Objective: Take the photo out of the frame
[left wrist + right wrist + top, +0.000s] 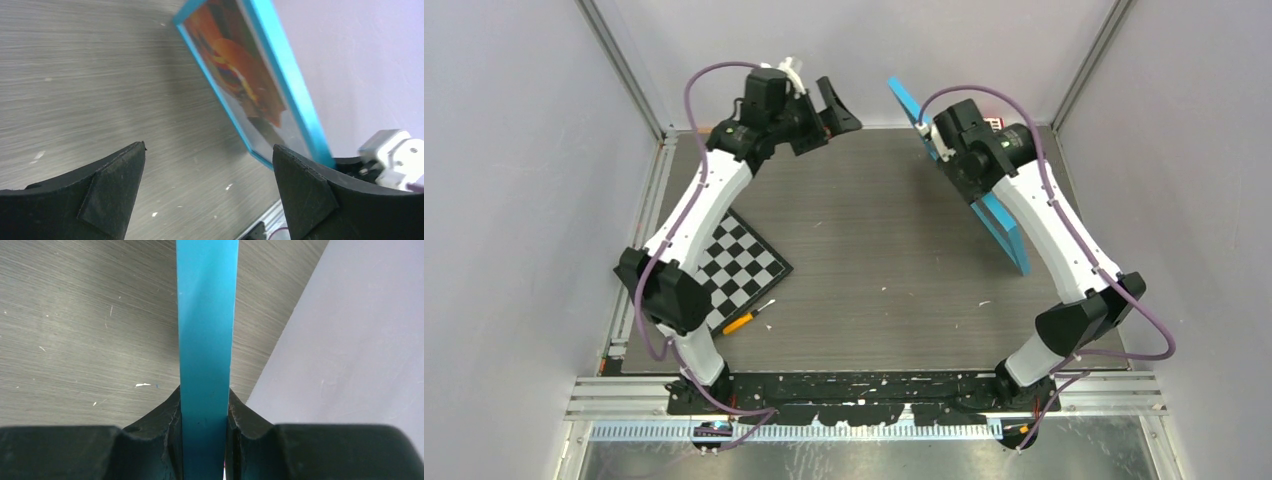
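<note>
The frame (1007, 232), with a thin bright-blue border, is held tilted in the air over the right of the table. My right gripper (944, 140) is shut on its upper edge. In the right wrist view the blue edge (206, 330) runs straight between the shut fingers of that gripper (205, 405). The photo (235, 65), orange-red stripes behind the glass, shows in the left wrist view inside the blue border (295, 95). My left gripper (839, 110) is open and empty, held in the air to the left of the frame. In its own view the left gripper (209, 165) faces the frame's front.
A black-and-white chequered board (742, 265) lies at the left of the table, partly under the left arm. An orange-handled tool (744, 320) lies at its near corner. Grey walls close in the back and both sides. Small white specks dot the table (874, 250).
</note>
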### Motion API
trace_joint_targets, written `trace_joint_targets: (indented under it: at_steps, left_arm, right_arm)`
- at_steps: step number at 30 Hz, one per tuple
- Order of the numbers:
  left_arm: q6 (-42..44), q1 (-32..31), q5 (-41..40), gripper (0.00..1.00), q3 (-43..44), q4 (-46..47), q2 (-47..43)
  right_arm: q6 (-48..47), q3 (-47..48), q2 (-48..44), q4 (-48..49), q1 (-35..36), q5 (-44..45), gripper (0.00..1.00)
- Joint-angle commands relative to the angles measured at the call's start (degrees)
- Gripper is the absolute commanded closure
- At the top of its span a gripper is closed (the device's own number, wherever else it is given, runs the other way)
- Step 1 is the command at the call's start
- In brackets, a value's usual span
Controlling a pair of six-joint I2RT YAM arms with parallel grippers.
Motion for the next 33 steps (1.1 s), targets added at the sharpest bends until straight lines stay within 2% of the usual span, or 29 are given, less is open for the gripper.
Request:
trace_joint_targets:
  at_steps: [1, 11, 21, 25, 27, 30, 33]
  left_arm:
    - [-6.1, -5.3, -2.2, 0.0, 5.4, 4.1, 3.2]
    - [-14.5, -7.9, -0.6, 0.04, 5.9, 6.4, 9.4]
    - [-17.0, -8.2, 0.3, 0.09, 2.7, 7.6, 10.2]
    - [-17.7, -8.3, 0.3, 0.17, 0.2, 6.5, 10.4]
    - [-17.9, -8.2, 0.7, 0.24, -0.8, 6.7, 10.5]
    - [-17.2, -8.0, 1.5, 0.36, -2.7, 7.4, 10.0]
    - [-17.2, -7.5, 2.9, 0.53, -5.8, 8.2, 8.8]
  right_arm:
    - [-1.8, -1.6, -2.5, 6.6, 4.9, 6.8, 0.99]
    - [-1.2, -5.5, -1.9, 7.5, 11.7, 9.8, 1.0]
    - [-1.3, -9.5, -1.3, 7.5, 17.0, 10.2, 0.99]
    - [-1.0, -8.4, -0.8, 7.3, 18.0, 9.1, 0.94]
    - [-0.9, -8.9, -0.9, 7.0, 18.8, 8.4, 0.92]
    - [-1.4, -11.6, -1.8, 7.2, 20.6, 8.1, 0.82]
    - [-1.6, -12.6, -2.7, 6.7, 21.2, 5.1, 0.69]
